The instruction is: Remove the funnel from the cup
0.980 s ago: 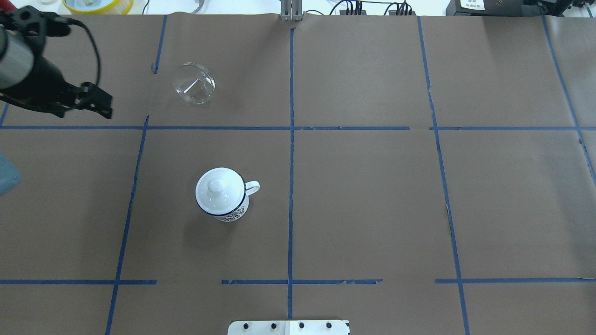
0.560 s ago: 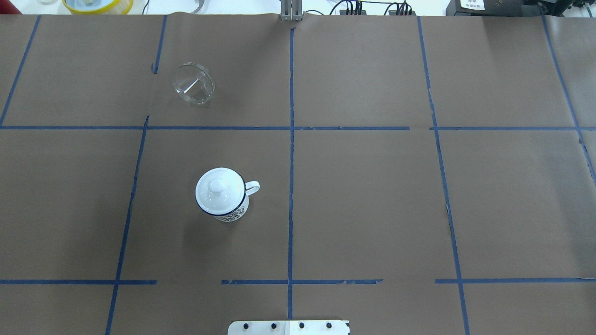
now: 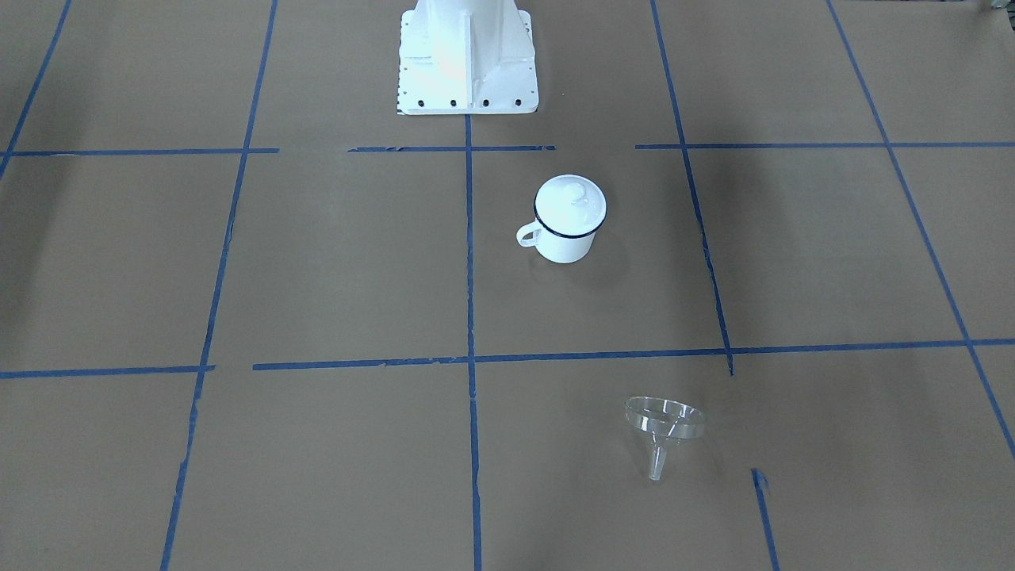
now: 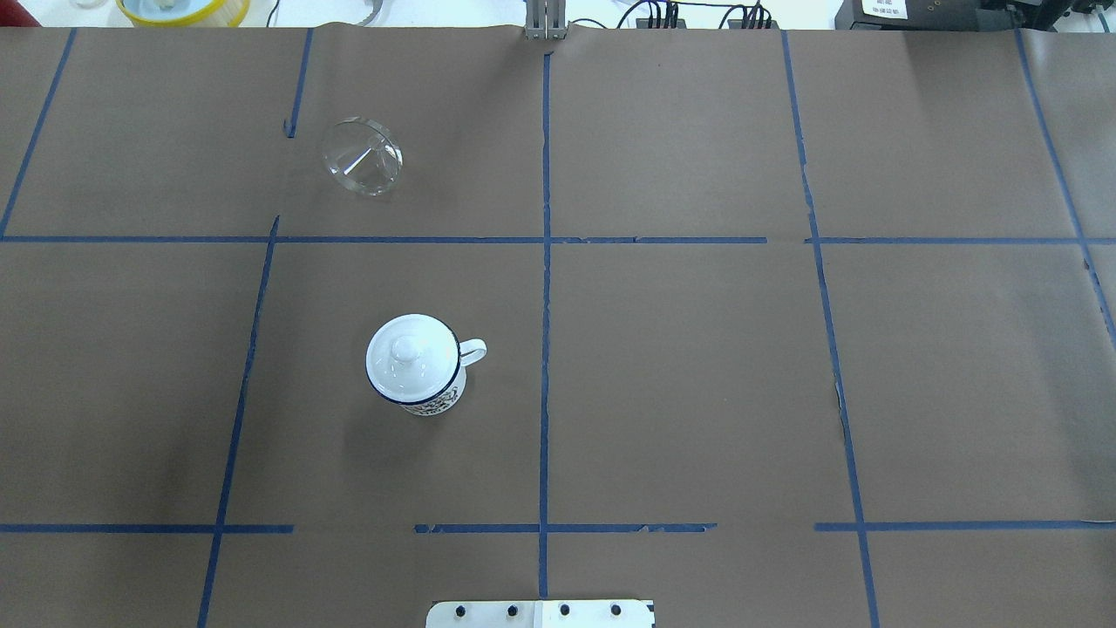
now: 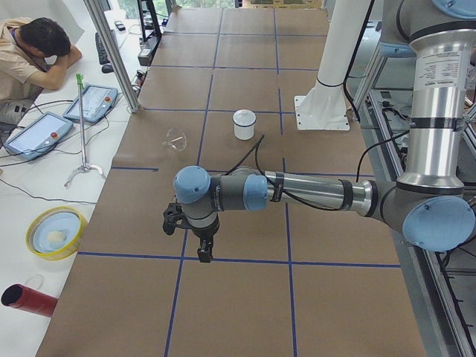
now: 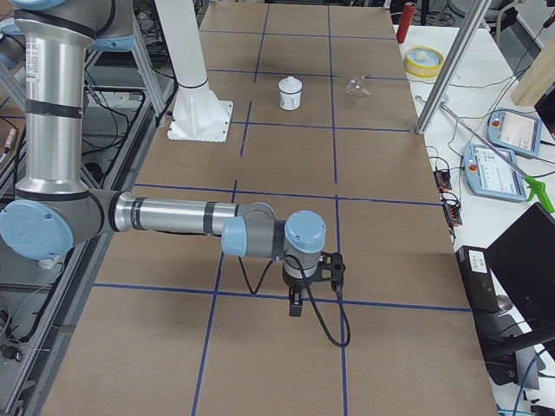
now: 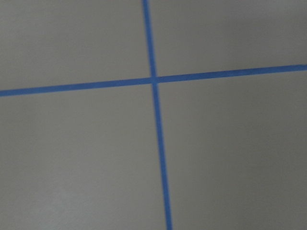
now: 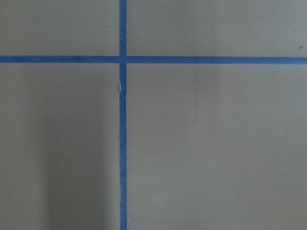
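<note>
Overhead exterior: we find the funnel (image 4: pixel 363 157) out of the cup (image 4: pixel 417 366), task to our eye done.
We see the funnel lying tipped on its side on the brown table (image 4: pixel 697 392), well apart from the cup, which stands upright with a white lid (image 4: pixel 410 351) on it. Neither arm shows in this view; the side views put the left gripper (image 5: pixel 202 251) and the right gripper (image 6: pixel 296 305) over the table's far ends, pointing down at blue tape lines (image 4: pixel 545 262), and we cannot tell whether either claw is apart or together. What worries us is the funnel's round mouth: resting on its edge, so light a piece could roll if the table were jolted. We judge an arm sweeping back across low could also knock it, or unseat the lid.
</note>
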{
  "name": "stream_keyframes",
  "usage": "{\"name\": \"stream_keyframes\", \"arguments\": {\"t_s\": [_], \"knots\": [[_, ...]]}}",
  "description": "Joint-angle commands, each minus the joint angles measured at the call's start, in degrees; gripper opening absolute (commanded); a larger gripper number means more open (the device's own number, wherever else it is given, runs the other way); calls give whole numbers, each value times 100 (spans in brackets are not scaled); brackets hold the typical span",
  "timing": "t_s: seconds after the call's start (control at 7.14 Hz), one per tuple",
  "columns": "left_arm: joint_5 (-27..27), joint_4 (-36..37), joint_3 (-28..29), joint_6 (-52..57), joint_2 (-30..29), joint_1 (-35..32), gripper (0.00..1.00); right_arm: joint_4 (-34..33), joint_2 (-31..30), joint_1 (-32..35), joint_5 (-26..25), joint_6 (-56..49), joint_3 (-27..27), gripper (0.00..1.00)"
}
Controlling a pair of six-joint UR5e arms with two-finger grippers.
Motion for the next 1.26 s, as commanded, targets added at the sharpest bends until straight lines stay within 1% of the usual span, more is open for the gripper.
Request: {"name": "stream_keyframes", "arguments": {"t_s": [0.0,0.56,0.7,0.98,1.12], "knots": [[43,86,-2,-35,15,-375,100,0,0,0,0,0,-7,100],[-27,15,-2,-18,-38,-325,100,0,0,0,0,0,-7,100],[34,7,-11,52,58,-325,100,0,0,0,0,0,-7,100],[43,-439,-107,53,304,-316,100,0,0,0,0,0,2,100],[43,-668,-116,44,331,-298,100,0,0,0,0,0,2,100]]}}
